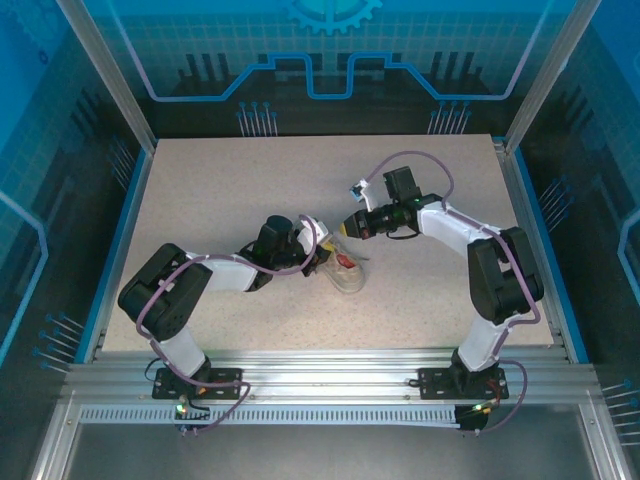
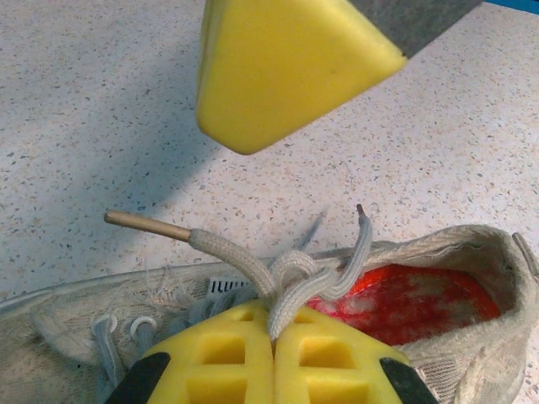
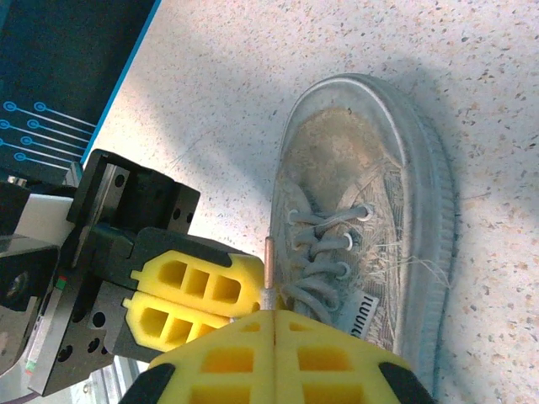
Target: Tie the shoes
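The small whitish-grey sneaker (image 1: 348, 272) lies on the table between both arms, its red patch (image 2: 404, 299) showing inside the opening. Its thin white laces (image 2: 290, 269) are crossed in a loose knot over the tongue. My left gripper (image 2: 274, 326) is shut on one lace strand just below that knot. A second strand runs left and ends in a tan aglet (image 2: 143, 224) that lies free. My right gripper (image 3: 276, 313) is shut, hovering over the lace area with the aglet (image 3: 269, 257) just past its tips. Its yellow finger (image 2: 286, 76) hangs above the shoe.
The speckled tabletop (image 1: 230, 190) stretches open behind and to both sides of the shoe. A blue-edged frame (image 1: 128, 210) borders the table. In the right wrist view, the left gripper's (image 3: 244, 293) yellow fingers sit close beside my right fingertips.
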### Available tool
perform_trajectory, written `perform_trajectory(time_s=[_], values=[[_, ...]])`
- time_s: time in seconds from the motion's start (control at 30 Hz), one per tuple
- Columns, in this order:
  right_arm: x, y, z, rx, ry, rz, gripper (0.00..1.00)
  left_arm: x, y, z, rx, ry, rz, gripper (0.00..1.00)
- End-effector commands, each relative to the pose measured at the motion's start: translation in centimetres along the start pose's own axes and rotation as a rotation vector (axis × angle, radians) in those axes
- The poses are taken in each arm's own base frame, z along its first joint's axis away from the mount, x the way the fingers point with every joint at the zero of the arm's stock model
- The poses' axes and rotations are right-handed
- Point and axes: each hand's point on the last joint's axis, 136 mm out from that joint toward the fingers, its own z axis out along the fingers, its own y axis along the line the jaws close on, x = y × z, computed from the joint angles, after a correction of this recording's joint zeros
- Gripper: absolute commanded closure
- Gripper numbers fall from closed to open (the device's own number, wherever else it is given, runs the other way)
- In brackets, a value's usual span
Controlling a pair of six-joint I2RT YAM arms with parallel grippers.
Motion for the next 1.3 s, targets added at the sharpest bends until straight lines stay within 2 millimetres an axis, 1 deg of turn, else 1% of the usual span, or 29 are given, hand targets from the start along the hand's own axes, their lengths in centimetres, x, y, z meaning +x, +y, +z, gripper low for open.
perform_trajectory(time_s=[0.0, 0.1, 0.23, 0.27, 0.4, 0.63, 0.8, 1.1, 1.27], values=[[0.0, -0.1, -0.3, -0.001, -0.009, 0.004, 1.00, -0.9, -0.6, 0.0, 0.027, -0.016, 0.038, 1.00], [0.7, 0.3, 0.0, -0.040, 0.026, 0.001, 1.00, -0.9, -0.6, 0.0, 0.027, -0.018, 0.040, 1.00], [1.7, 0.3, 0.4, -0.076, 0.065, 0.022, 0.86, -1.1, -0.5, 0.1, 0.027, -0.021, 0.040, 1.00], [1.8, 0.3, 0.5, -0.082, 0.072, 0.030, 0.80, -1.1, -0.5, 0.1, 0.027, -0.022, 0.040, 1.00], [2.3, 0.1, 0.8, -0.082, 0.097, 0.045, 0.73, -1.1, -0.5, 0.1, 0.028, -0.022, 0.040, 1.00], [3.1, 0.2, 1.7, -0.094, 0.136, 0.055, 0.70, -1.3, -0.5, 0.2, 0.029, -0.023, 0.041, 1.00], [3.2, 0.3, 2.3, -0.103, 0.152, 0.057, 0.68, -1.2, -0.6, 0.2, 0.034, -0.022, 0.042, 1.00], [2.7, 0.8, 2.5, -0.111, 0.154, 0.048, 0.67, -1.3, -0.6, 0.3, 0.038, -0.020, 0.046, 1.00], [3.5, 0.6, 3.1, -0.103, 0.190, 0.056, 0.68, -1.5, -0.6, 0.3, 0.036, -0.023, 0.047, 1.00]])
